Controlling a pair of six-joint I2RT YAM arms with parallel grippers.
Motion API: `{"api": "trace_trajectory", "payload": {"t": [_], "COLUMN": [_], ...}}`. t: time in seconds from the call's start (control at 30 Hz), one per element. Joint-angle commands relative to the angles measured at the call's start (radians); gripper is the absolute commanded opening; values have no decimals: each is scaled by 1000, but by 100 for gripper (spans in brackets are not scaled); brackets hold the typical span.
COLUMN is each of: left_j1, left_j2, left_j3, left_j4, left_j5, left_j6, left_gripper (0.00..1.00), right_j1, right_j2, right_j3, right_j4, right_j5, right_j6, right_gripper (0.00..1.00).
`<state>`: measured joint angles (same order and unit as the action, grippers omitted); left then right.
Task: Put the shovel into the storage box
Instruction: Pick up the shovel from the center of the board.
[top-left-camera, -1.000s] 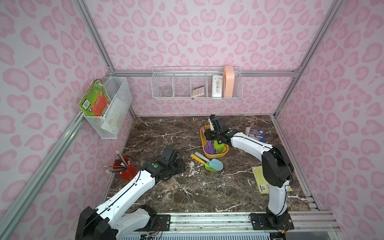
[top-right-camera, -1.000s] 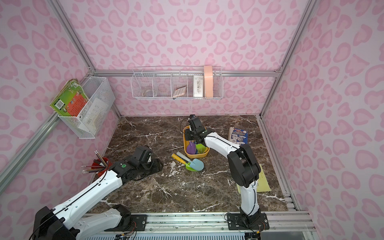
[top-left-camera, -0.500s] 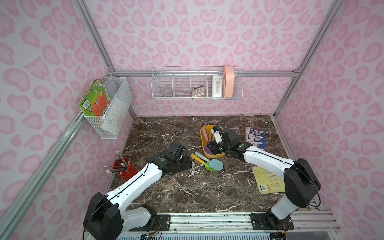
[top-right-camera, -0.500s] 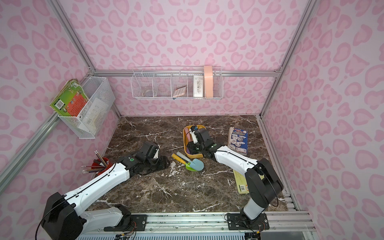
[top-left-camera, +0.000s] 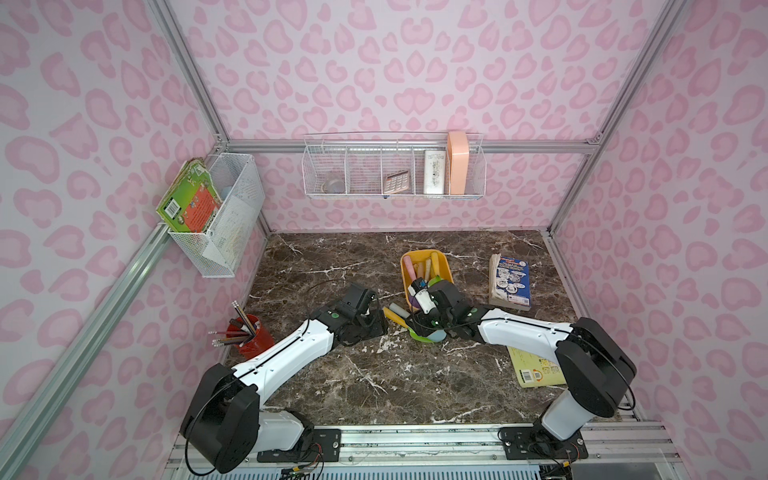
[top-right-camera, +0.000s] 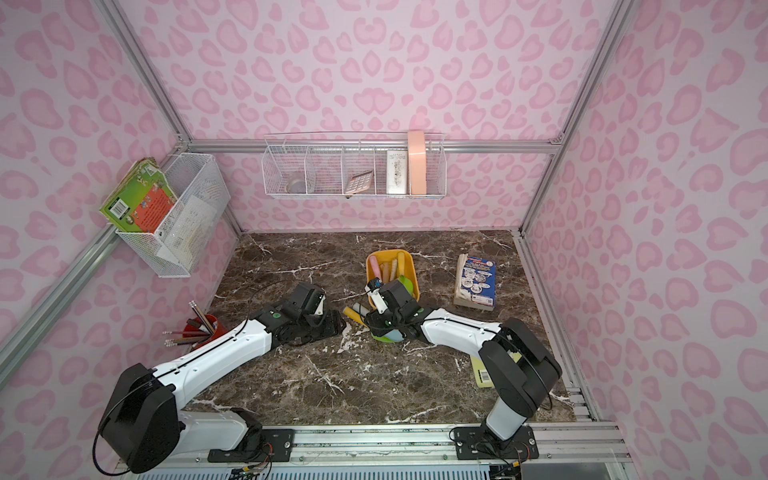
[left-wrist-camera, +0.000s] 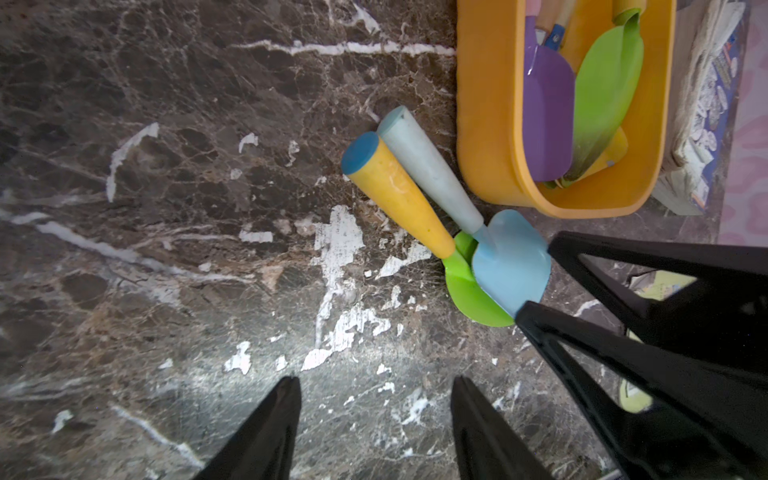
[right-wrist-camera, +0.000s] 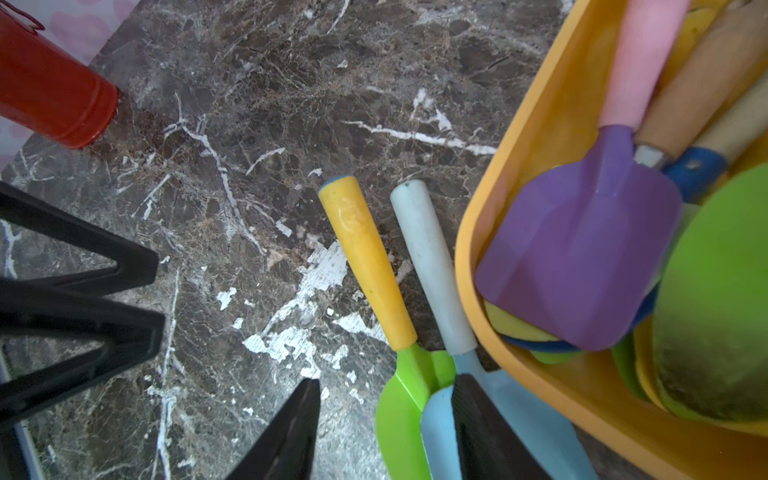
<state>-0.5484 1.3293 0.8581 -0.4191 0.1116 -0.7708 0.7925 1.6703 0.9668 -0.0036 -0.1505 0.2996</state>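
The left gripper (left-wrist-camera: 374, 384) stands open and empty. The right gripper (right-wrist-camera: 386, 386) stands open around the green shovel (right-wrist-camera: 374, 291) blade, not closed on it. The blue shovel (right-wrist-camera: 436, 282) lies alongside, just beside the storage box (right-wrist-camera: 548, 124).

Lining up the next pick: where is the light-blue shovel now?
In the left wrist view the light-blue shovel lies just outside the storage box, blade over the green shovel's blade; mid-table, beneath the right gripper.
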Motion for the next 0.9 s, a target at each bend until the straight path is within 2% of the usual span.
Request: {"api": "trace_trajectory", "payload": {"t": [0.0,0.17,0.87], "left_j1": [17,45,61], "left_j2": [-14,-48,-93], "left_j3": [-10,-36,-42], "left_j4": [47,49,-30], "left_j5": [40,65,16], "left_j6": [22,14,13], "left_gripper": [63,62,60], "right_j1": [2,4,16], "right_j2": [38,81,236], "right_j3": [18,44,170], "right_j4": [49,51,-44], "right_j5": [-9,-16,17], "right_j6": [-18,-19,-77], "right_gripper": [54,51,43]}}
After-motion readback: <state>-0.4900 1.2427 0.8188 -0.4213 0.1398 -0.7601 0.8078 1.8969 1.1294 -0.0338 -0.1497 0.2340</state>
